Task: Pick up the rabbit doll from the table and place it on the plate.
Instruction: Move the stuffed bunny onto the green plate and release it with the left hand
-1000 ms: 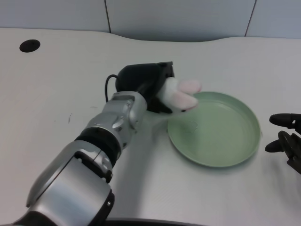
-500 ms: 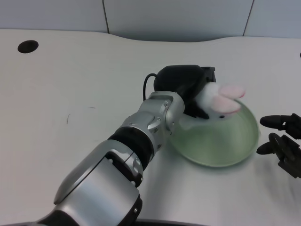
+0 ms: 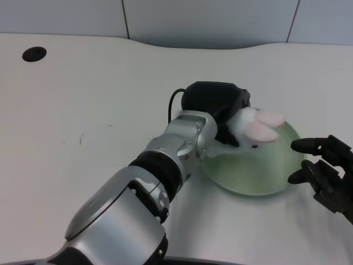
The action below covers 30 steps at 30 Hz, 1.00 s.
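The step in hand is setting the small white plush rabbit doll with pink ears (image 3: 255, 128) down onto the round pale green plate (image 3: 276, 176). To do it well, the left hand (image 3: 220, 110) should probably lower until the doll's body rests on the plate's flat floor, away from the plate's rim, and only then let its fingers part, so the soft toy does not roll off the plate.

The black left hand grasps the doll, which hangs over the far side of the plate, its ears pointing toward the plate's right edge. The silver forearm (image 3: 176, 146) reaches across the plate's left rim. Whether the doll touches the plate cannot be told.
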Motion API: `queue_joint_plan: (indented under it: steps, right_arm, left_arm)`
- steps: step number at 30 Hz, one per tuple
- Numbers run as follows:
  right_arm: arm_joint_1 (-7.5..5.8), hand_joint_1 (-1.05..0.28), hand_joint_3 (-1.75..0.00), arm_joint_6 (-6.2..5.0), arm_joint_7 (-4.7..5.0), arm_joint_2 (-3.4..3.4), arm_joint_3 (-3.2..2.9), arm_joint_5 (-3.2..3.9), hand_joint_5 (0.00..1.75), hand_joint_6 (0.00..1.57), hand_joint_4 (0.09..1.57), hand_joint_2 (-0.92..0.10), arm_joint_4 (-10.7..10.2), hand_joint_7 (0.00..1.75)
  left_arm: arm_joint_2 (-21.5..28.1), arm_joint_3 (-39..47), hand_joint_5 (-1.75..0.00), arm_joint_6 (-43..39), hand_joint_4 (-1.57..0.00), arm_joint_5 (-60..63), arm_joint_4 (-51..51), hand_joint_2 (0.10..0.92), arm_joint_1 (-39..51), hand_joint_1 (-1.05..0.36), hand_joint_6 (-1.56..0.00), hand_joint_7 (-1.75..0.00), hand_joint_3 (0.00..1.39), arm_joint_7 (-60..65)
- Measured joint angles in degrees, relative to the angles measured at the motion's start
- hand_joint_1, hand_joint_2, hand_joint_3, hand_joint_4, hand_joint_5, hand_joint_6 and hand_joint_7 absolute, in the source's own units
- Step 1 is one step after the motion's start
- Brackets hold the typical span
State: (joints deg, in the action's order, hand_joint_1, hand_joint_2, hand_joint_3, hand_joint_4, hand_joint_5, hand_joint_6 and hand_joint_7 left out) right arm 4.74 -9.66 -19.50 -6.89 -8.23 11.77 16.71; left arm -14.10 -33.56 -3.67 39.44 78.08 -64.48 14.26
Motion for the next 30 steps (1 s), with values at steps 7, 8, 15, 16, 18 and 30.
queue_joint_plan:
  steps: [7, 8, 15, 16, 18, 30]
  right_arm:
    - [-0.04, -0.30, -0.49, -1.05, -0.09, 0.05, 0.24, -0.09, 1.41, 0.37, 0.35, -0.92, 0.00, 1.01]
    - [-0.04, -0.29, -0.49, -1.07, -0.08, 0.05, 0.27, -0.16, 1.41, 0.37, 0.35, -0.92, 0.01, 1.01]
    - [-0.03, -0.28, -0.50, -1.05, 0.14, 0.16, 0.18, 0.21, 1.43, 0.35, 0.34, -0.92, 0.14, 1.02]
    - [-0.03, -0.28, -0.50, -1.06, 0.06, 0.17, 0.12, 0.25, 1.43, 0.34, 0.33, -0.92, 0.25, 1.02]
    - [-0.03, -0.28, -0.51, -1.10, -0.05, 0.16, -0.07, 0.26, 1.44, 0.34, 0.33, -0.92, 0.43, 1.03]
    - [-0.06, -0.29, -0.49, -0.93, 1.08, 0.54, -1.83, 1.86, 1.53, 0.31, 0.27, -0.92, 0.33, 1.03]
  left_arm:
    - [-0.06, -0.33, -1.36, -0.83, -0.68, 0.05, 0.05, 0.847, 0.08, -0.17, -0.79, -0.91, 0.01, -0.15]
    - [-0.07, -0.32, -1.31, -0.84, -0.69, 0.05, 0.05, 0.853, 0.08, -0.18, -0.80, -0.84, 0.01, -0.53]
    - [-0.12, -0.04, -1.61, -2.10, -0.66, -0.20, 0.05, 0.876, 0.09, -0.17, -0.68, -1.28, 0.01, -1.07]
    - [-0.12, 0.08, -1.51, -2.12, -0.65, -0.27, 0.05, 0.871, 0.09, -0.15, -0.66, -1.18, 0.01, -1.07]
    - [-0.13, 0.40, -1.20, -2.20, -0.66, -0.42, 0.05, 0.861, 0.09, -0.14, -0.74, -0.84, 0.00, -1.07]
    - [-0.16, 0.59, -1.04, -3.59, -0.71, -1.60, 0.05, 0.846, 0.09, -0.20, -0.89, -0.41, 0.00, -1.23]
